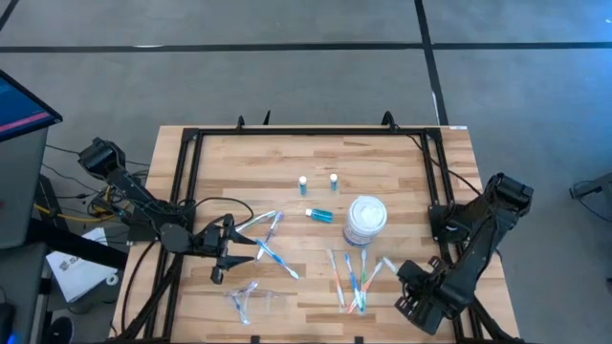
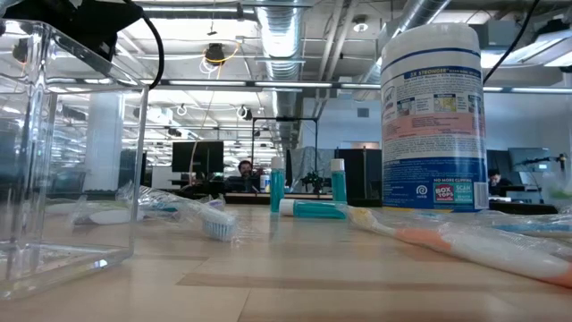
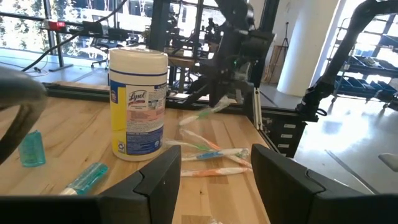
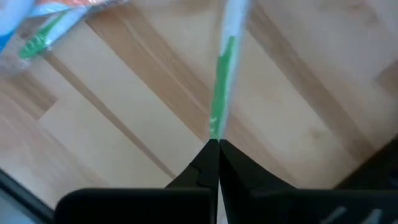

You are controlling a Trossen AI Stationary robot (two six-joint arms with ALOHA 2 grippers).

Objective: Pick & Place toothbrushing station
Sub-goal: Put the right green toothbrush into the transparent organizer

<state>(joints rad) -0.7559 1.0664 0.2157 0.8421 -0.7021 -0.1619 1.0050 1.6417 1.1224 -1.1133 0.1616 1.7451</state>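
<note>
Several slim toothbrushes with blue, green and orange accents lie flat on the wooden table (image 1: 191,287), one group in clear wrap (image 1: 268,244) and one group (image 1: 352,279) near the front. Two blue white-capped bottles (image 1: 303,182) (image 1: 334,179) stand upright and a third (image 1: 319,214) lies on its side. My left gripper (image 1: 225,250) (image 3: 214,180) is open and empty, left of the wrapped brushes. My right gripper (image 1: 402,272) (image 4: 214,146) is shut on a green-and-white toothbrush (image 4: 221,81), right of the front group. My right gripper pinches one end of the green-and-white toothbrush (image 4: 216,127) between its two fingertips. The brush sticks out sideways from the fingers, at a wide angle to them. In the left wrist view it (image 3: 208,111) slants down away from the gripper. I cannot tell whether its free end touches the table.
A white wipes canister (image 1: 365,220) stands upright between the bottles and the front brushes. A clear plastic holder (image 1: 251,301) (image 2: 63,152) sits near the front left. A black frame (image 1: 287,134) runs along the table's edges.
</note>
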